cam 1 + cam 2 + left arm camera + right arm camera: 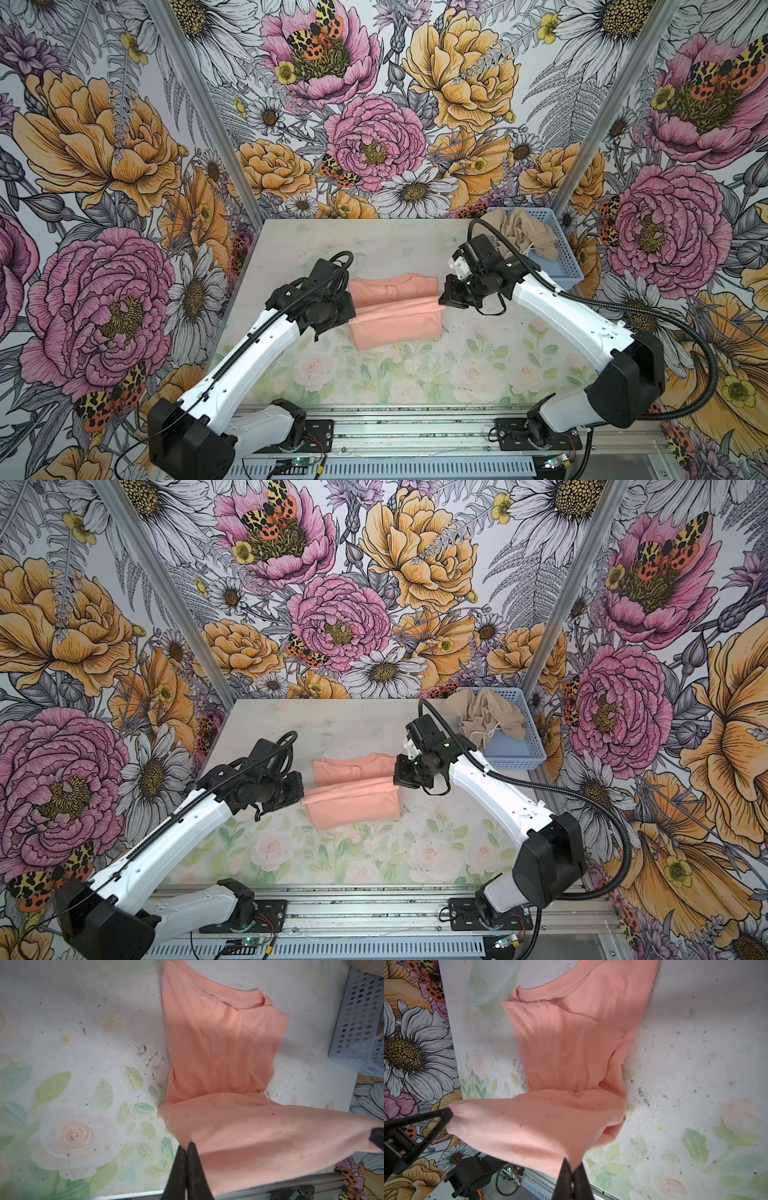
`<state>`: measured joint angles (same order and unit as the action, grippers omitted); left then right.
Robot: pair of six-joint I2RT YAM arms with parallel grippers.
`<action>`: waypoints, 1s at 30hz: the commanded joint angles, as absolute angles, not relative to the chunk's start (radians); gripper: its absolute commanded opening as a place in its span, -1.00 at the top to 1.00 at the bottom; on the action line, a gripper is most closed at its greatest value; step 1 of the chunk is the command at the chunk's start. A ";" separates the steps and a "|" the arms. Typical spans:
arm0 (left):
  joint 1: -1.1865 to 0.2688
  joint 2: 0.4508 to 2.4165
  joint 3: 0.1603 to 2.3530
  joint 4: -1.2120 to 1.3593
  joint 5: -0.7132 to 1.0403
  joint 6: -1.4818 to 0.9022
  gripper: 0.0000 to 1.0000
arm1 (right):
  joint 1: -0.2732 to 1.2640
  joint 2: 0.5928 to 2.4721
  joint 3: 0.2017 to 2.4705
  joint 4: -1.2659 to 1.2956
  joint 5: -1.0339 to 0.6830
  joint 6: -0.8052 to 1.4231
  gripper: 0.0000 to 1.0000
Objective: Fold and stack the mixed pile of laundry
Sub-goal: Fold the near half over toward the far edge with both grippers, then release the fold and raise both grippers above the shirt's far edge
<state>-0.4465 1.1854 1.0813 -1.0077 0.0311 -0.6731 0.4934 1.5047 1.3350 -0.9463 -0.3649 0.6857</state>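
Left gripper (188,1146) and right gripper (572,1165), jaws clenched, each gripped one end of the salmon T-shirt (395,328), its edge raised over the desk (374,245), seemingly to fold it across; the beige garment (519,232) lay in the basket (561,270).

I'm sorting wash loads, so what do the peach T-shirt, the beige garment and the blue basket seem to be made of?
T-shirt: soft matte knit, probably cotton jersey; it drapes and creases and has a stitched neckband.
Beige garment: matte cloth, crumpled into soft folds, with a white cord; the fibre is unclear.
Basket: rigid moulded plastic with a slight sheen and straight walls with even rows of holes.
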 commanded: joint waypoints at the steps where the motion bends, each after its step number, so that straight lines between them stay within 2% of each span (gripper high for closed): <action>1: -0.381 1.274 1.144 -0.926 0.054 -0.546 1.00 | 0.453 1.575 1.390 -0.910 -0.350 0.625 1.00; 6: -0.298 1.432 1.198 -0.862 0.103 -0.476 1.00 | 0.405 1.694 1.450 -0.880 -0.360 0.600 1.00; 15: -0.263 1.689 1.347 -0.807 0.115 -0.416 1.00 | 0.338 1.849 1.529 -0.837 -0.372 0.582 1.00; 30: -0.235 1.901 1.472 -0.789 0.096 -0.391 1.00 | 0.299 2.039 1.667 -0.804 -0.385 0.556 1.00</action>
<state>-0.2584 1.8847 1.4372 -0.8024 0.1444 -0.4114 0.3210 2.0094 1.6241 -0.8177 -0.4206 0.5781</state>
